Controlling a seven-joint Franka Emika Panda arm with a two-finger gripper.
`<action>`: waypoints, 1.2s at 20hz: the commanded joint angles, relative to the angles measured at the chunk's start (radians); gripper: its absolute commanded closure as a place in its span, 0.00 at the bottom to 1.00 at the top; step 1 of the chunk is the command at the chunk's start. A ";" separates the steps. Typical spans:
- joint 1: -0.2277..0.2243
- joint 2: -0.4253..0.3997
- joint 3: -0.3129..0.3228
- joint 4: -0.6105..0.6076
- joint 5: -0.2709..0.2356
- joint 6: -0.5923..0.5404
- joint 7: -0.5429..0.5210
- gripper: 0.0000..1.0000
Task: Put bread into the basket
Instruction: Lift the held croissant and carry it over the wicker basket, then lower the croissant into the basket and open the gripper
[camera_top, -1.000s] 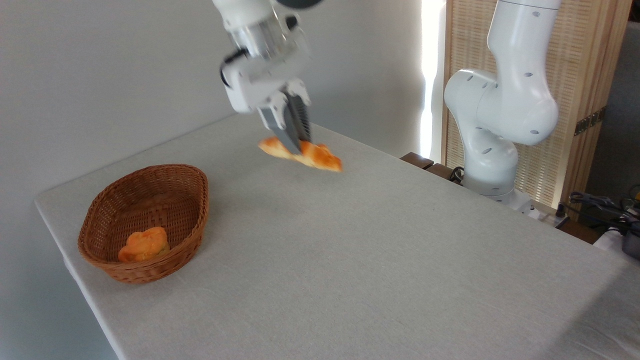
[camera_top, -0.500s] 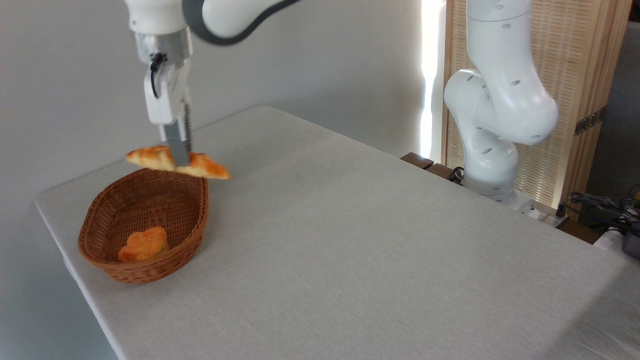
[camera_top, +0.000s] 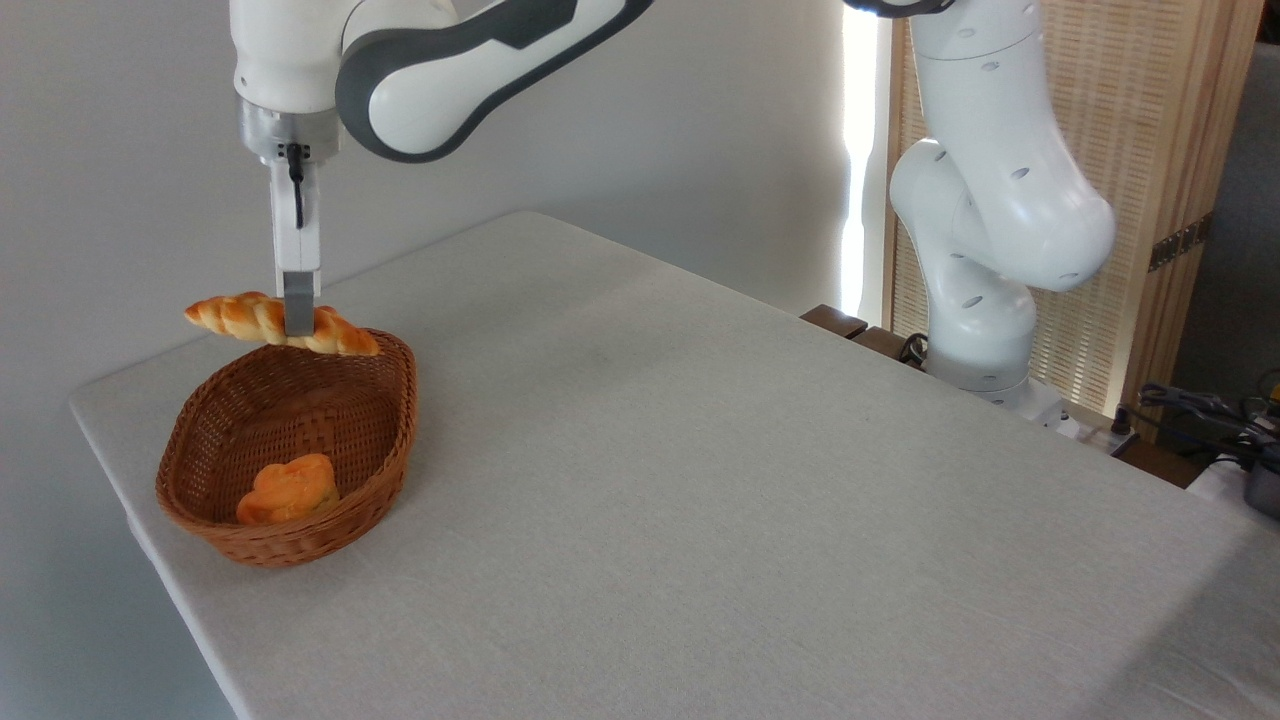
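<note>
The bread, a golden-orange braided loaf, hangs in the air above the far rim of the basket. My gripper is opening around its middle, pointing straight down and seen edge-on. The loaf lies roughly level, its left end sticking out past the basket's back edge. The oval brown wicker basket stands near the table's left corner.
A small lumpy orange bun lies inside the basket at its near end. The table's left edge runs close beside the basket. The arm's white base stands at the back right, with cables beyond it.
The gripper has carried the loaf left from mid-table to above the basket's far rim. The gripper has also turned, so the loaf now lies more level.
</note>
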 joint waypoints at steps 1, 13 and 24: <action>-0.012 0.027 0.003 0.006 0.094 0.019 -0.003 0.00; -0.013 0.035 0.003 -0.005 0.128 0.005 0.023 0.00; 0.005 -0.098 0.108 0.015 0.123 -0.185 0.018 0.00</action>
